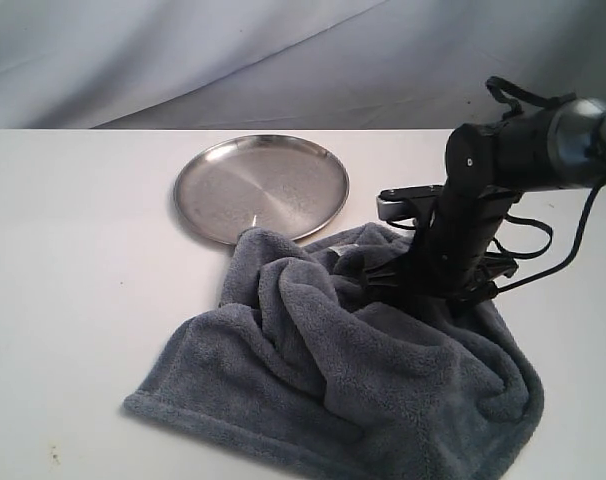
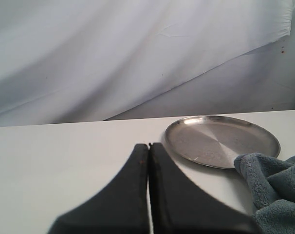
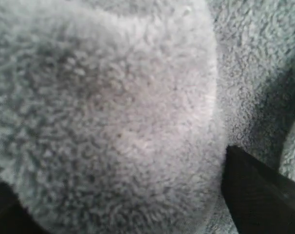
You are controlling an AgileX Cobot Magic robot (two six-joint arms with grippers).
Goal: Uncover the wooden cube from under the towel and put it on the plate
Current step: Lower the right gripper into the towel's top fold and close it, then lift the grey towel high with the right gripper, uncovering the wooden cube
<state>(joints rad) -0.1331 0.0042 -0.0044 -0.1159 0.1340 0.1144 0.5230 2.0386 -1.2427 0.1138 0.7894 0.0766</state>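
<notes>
early stage of the task. the towel [image 1: 383, 380] lay crumpled on the table [image 1: 73, 250], one corner touching the rim of the plate [image 1: 223, 170], which was bare. the wooden cube was not visible, presumably hidden under the towel. the right fingers [image 3: 257, 192] stood spread wide astride a towel mound, apparently unclamped. the left fingers [image 2: 172, 195] were pressed together, empty. uncovering, grasping and placing all remained.
</notes>
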